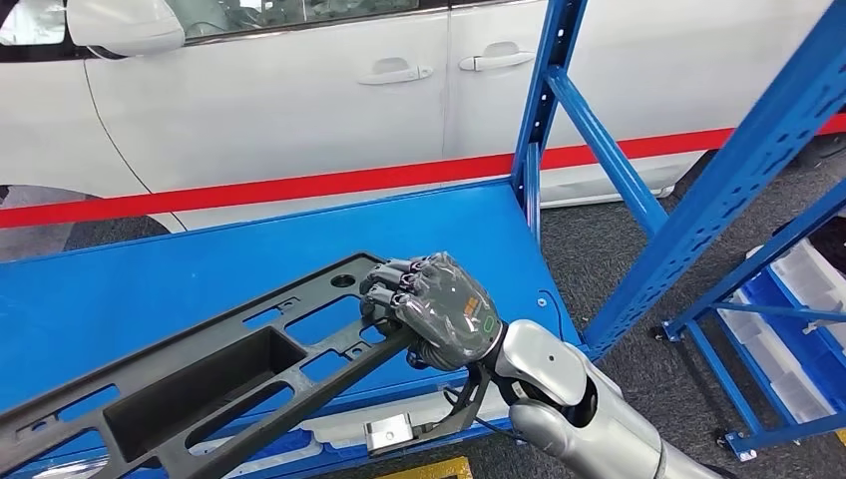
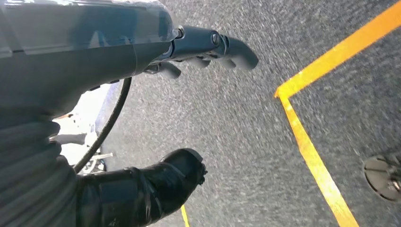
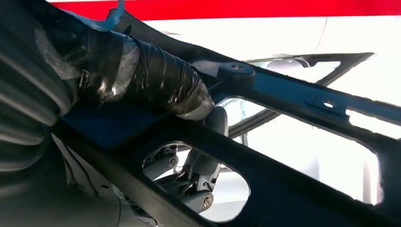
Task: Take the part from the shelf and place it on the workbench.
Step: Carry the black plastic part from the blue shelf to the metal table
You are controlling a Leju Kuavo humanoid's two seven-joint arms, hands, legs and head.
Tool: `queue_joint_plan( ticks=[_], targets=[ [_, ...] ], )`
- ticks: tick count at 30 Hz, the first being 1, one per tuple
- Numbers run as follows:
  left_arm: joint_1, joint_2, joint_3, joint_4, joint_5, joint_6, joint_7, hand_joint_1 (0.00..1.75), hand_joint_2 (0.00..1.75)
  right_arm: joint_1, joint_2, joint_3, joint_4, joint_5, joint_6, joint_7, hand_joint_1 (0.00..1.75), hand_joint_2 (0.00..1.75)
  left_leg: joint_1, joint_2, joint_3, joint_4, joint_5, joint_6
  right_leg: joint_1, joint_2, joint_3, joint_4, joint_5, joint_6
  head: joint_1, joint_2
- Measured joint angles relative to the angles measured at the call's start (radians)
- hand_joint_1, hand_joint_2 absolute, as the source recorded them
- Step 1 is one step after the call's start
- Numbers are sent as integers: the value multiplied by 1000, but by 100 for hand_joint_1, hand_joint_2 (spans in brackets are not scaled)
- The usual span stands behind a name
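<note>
- Above the blue shelf deck [image 1: 200,264] in front of us is held the part [image 1: 190,384], a long black plastic frame with rectangular cut-outs and a round hole near its far end; it runs diagonally across the deck, and its near end passes out of the head view at the lower left.
- Our right hand [image 1: 439,309] grips the frame near that far end, fingers curled over the upper edge beside the round hole; in the right wrist view the taped thumb [image 3: 156,82] presses on one face of the part [image 3: 293,156] while paler fingers show through a cut-out on the other face.
- Our left hand [image 2: 189,101] hangs over grey carpet [image 2: 246,142] marked with a yellow line [image 2: 307,146], holding nothing, fingers and thumb well apart.
- We judge the grasp made, but the removal hardly begun: the frame is over the shelf, and it has lifted clear of the deck.
- Left to do, as we read it: draw the part out past the blue upright [image 1: 544,110], carry it to the workbench, and set it down.
- One hand holds a long piece near one end, so we would expect the free end to sag or swing.
- Behind the shelf stands a white car [image 1: 299,90], with a red stripe [image 1: 299,185] running across in front of it.
</note>
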Motion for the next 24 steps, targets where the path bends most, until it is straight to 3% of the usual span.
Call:
queue_joint_plan(
  ticks=[3,4,5,6,7,8,10,12,14,15,17,18,19,20,21,23,24],
  targets=[
    [0,0,3,0,-4,-1,0,0,175,0,0,0,-5,-18,11,-10,175,175,3,1,-49,158,-132,-6,7,-3,-31,-2,27,-18,0,0],
    [-1,0,4,0,-6,-1,0,0,175,0,-1,0,-7,-27,17,-14,175,175,3,1,-58,211,-159,-6,10,-4,-43,-1,35,-20,0,0],
    [-1,0,4,0,-9,-1,0,0,175,1,-1,1,-9,-37,24,-19,175,175,2,1,-54,239,-164,-4,14,-5,-56,-1,44,-21,0,0],
    [-1,1,4,0,-11,-1,0,0,175,1,-2,2,-12,-48,31,-25,175,175,1,1,-34,234,-150,0,18,-5,-67,0,53,-22,0,0],
    [-1,1,5,0,-13,-2,0,0,175,2,-3,4,-18,-61,40,-31,175,175,-2,1,5,194,-124,7,22,-5,-78,0,62,-22,0,0],
    [-2,1,5,0,-15,-2,0,0,175,2,-4,7,-25,-75,48,-37,175,175,-6,1,57,127,-103,18,25,-5,-87,0,71,-21,0,0],
    [-5,3,5,0,-17,-4,1,0,175,2,-6,11,-41,-103,64,-48,175,175,-15,1,151,-9,-92,35,28,-7,-95,-2,87,-15,0,0],
    [-7,5,7,-1,-18,-5,2,0,175,2,-7,18,-55,-125,79,-57,175,175,-22,1,179,-66,-96,42,24,-10,-93,-10,103,-3,0,0],
    [-7,6,13,-1,-13,-5,3,0,175,-2,-7,31,-66,-139,98,-63,175,175,-21,3,170,-80,-72,48,22,-11,-94,-16,110,9,0,0],
    [-8,6,16,0,-9,-5,3,0,175,-5,-7,40,-69,-144,108,-64,175,175,-18,6,164,-87,-57,53,22,-10,-100,-6,91,14,0,0],
    [-9,6,25,0,-4,-5,3,0,175,-13,-3,59,-71,-149,121,-62,175,175,-14,12,144,-95,-30,62,19,-8,-121,65,1,21,1,0],
    [-8,6,28,0,-1,-5,3,0,175,-17,0,67,-71,-151,125,-60,175,175,-14,11,129,-94,-19,65,17,-8,-133,124,-51,24,1,0],
    [-6,7,31,0,4,-5,2,0,175,-22,5,74,-70,-155,129,-57,175,175,-14,9,114,-91,-8,64,15,-8,-142,184,-85,27,0,0],
    [-5,7,35,0,10,-5,0,0,175,-32,14,82,-67,-160,136,-53,175,175,-13,5,95,-86,3,61,13,-8,-142,229,-94,30,1,0],
    [-3,6,41,0,15,-5,0,0,175,-48,28,92,-60,-167,144,-45,175,175,-13,1,76,-79,12,57,12,-8,-130,245,-80,32,0,0],
    [-4,4,50,0,17,-8,8,0,175,-96,71,114,-35,-179,157,-27,175,175,-10,-9,38,-59,26,46,7,3,-57,178,-30,33,0,0],
    [-5,3,53,0,13,-9,16,0,175,-121,97,125,-20,-184,160,-19,175,175,-10,-16,20,-47,32,41,5,22,-8,112,-27,32,0,0]
  ],
)
